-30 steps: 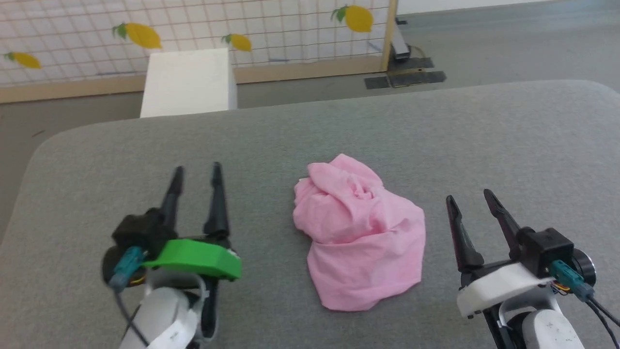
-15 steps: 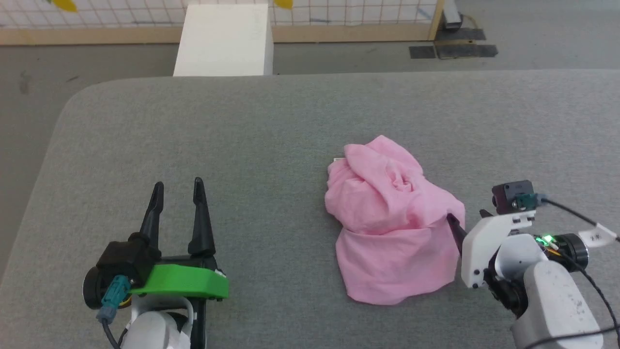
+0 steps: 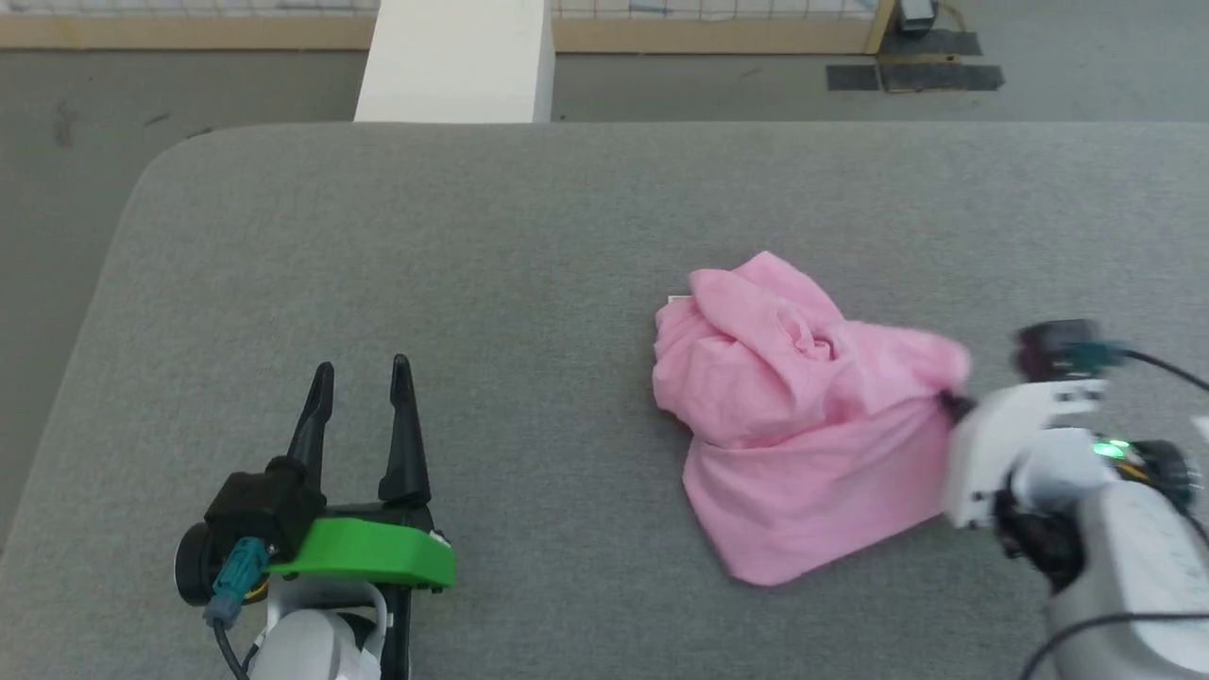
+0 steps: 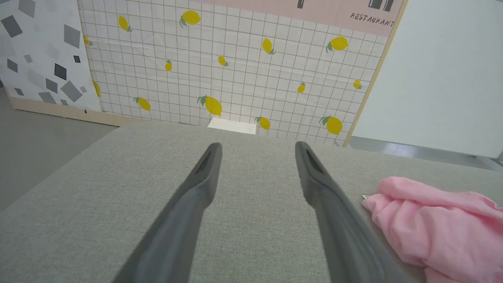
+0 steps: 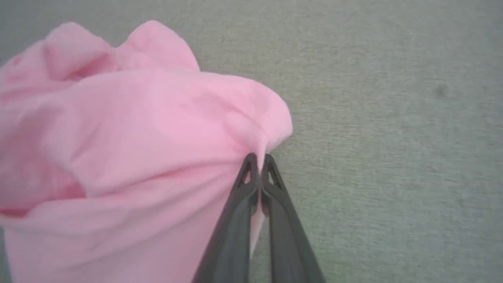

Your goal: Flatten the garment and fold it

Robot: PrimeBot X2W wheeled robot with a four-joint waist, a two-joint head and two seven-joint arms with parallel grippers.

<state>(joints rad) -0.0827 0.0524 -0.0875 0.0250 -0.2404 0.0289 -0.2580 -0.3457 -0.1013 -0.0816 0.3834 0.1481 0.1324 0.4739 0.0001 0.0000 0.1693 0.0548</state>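
- You see the garment (image 3: 803,434) lying crumpled right of centre in the head view, on the grey padded surface (image 3: 453,246).
- Right gripper (image 5: 258,158): fingers pressed together, pinching a fold at the garment's right edge.
- Left gripper (image 3: 362,370): fingers spread, lower left, well apart from the garment.

You have one readable word: "RESTAURANT" (image 4: 371,19), in dark hand-drawn capitals on the pink panel (image 4: 334,11) above the lemon-print wall (image 4: 235,86), at about one o'clock in the left wrist view. The dark marks (image 4: 379,4) above it are cut off by the picture's edge and can't be read. The white tag (image 3: 678,301), at ten o'clock on the garment (image 3: 803,425), is too small to read.
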